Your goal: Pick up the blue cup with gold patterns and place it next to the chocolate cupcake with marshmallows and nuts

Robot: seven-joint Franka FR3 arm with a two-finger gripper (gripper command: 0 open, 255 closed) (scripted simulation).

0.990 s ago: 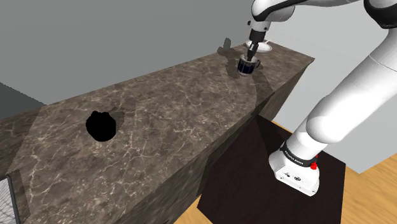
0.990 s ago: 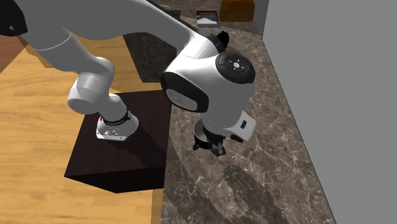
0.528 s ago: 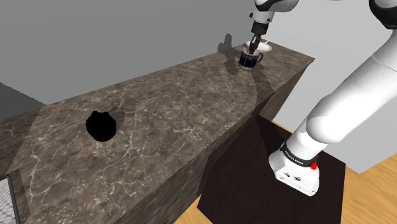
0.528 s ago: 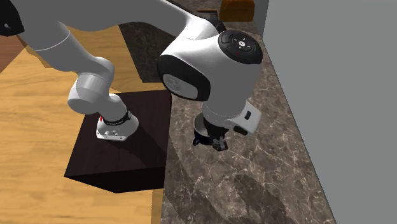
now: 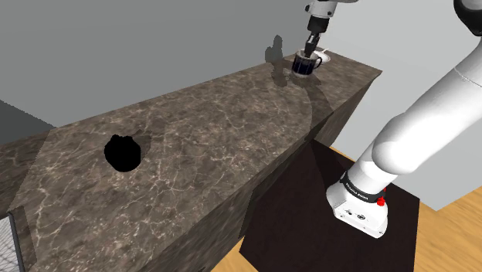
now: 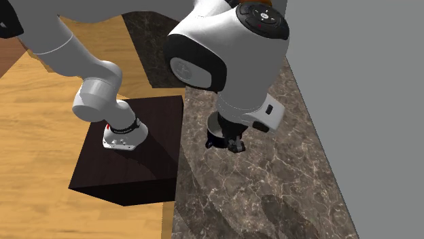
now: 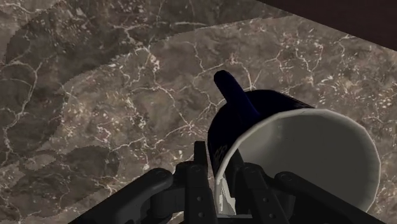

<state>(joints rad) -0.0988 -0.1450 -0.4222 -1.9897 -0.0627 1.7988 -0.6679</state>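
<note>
One dark blue cup [image 5: 304, 67], one black lump [image 5: 122, 153], one white dish [image 5: 324, 56], one marbled counter [image 5: 208, 131], one dark stand [image 5: 293, 224], one white arm [image 5: 417, 131].

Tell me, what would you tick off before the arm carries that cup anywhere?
1. Grip: ok. The tool is clamped on the rim of the cup, one finger inside and one outside.
2. Cup off the counter: ok, it appears to hang just above the marble.
3. Cup contents: ok, the white inside looks bare.
4. Target found: ok. The cupcake, drawn as a black lump, sits far along the counter towards the shoulder view's left.
5. Path: ok, bare marble lies between cup and cupcake.
6. Gap to the white dish behind the cup: cannot tell.
</note>
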